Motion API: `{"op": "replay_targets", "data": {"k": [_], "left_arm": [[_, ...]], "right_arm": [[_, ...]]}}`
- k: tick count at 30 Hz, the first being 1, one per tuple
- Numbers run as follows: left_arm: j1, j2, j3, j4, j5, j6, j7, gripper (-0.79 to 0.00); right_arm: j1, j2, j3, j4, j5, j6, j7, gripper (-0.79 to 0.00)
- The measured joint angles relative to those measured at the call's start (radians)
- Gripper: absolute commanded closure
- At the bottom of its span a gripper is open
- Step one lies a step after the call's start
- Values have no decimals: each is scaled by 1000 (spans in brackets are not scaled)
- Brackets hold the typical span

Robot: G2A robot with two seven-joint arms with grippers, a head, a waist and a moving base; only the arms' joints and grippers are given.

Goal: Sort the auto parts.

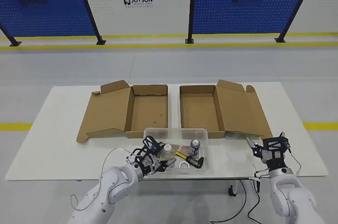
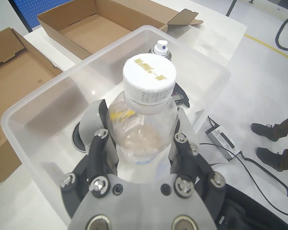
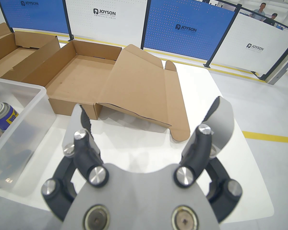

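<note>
Currently, left tool (image 2: 139, 123) is gripping the bottle (image 2: 147, 80) upright inside the bin (image 2: 50, 82); next, lifting it clear toward a box (image 2: 91, 32) seems due. Right tool (image 3: 150, 118) is hovering, released, over the counter (image 3: 206, 92).

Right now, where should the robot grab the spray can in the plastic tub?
Probably from above, with fingers around the round body just under the nozzle: the spray can seems upright, and the walls of the tub block a sideways reach.

Yellow characters top the cap (image 2: 149, 72) of the bottle (image 2: 141, 132), a number code rings its rim, a printed label wraps the spray can (image 3: 2, 116), and logos mark the twelve-o'clock panels (image 3: 105, 3).
</note>
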Motion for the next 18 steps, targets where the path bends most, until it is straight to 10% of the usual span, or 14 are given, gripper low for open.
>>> {"op": "replay_targets", "data": {"k": [5,18], "left_arm": [[-6,0,6,5,0,-1,5,0],[-1,4,-17,-26,-26,-11,47,0]], "right_arm": [[0,0,0,0,0,0,0,-785],[0,0,0,0,0,0,0,-785]]}}
